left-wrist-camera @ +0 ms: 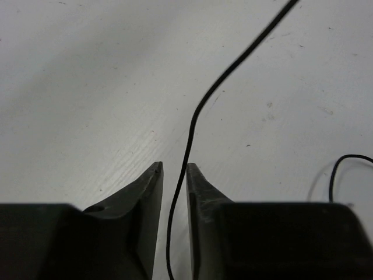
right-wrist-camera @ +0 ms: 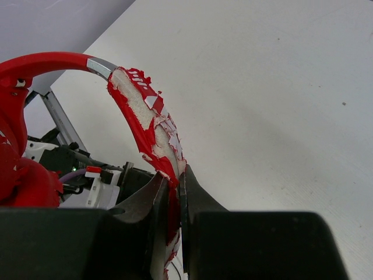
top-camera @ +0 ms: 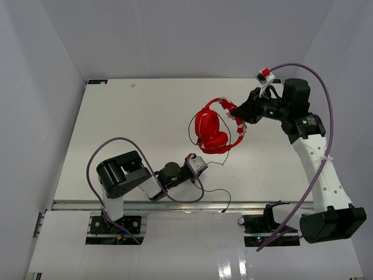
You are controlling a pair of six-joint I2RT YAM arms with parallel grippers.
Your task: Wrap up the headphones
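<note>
The red headphones (top-camera: 210, 129) hang above the middle-right of the white table, earcups folded together. My right gripper (top-camera: 238, 114) is shut on their headband (right-wrist-camera: 143, 116), whose red covering is peeling to show white padding; the fingertips (right-wrist-camera: 175, 173) pinch the band from both sides. An earcup (right-wrist-camera: 11, 151) shows at that view's left edge. The thin dark cable (top-camera: 228, 198) trails from the headphones down toward the near edge. My left gripper (top-camera: 198, 165) is low over the table, and the cable (left-wrist-camera: 195, 116) runs between its narrowly parted fingers (left-wrist-camera: 174, 166), with a gap on each side.
Thick purple robot cables (top-camera: 111, 141) (top-camera: 326, 111) loop over the left arm and the right arm. White walls close in the table on three sides. The metal rail (top-camera: 175, 204) marks the near edge, where a loop of cable (left-wrist-camera: 335, 175) lies.
</note>
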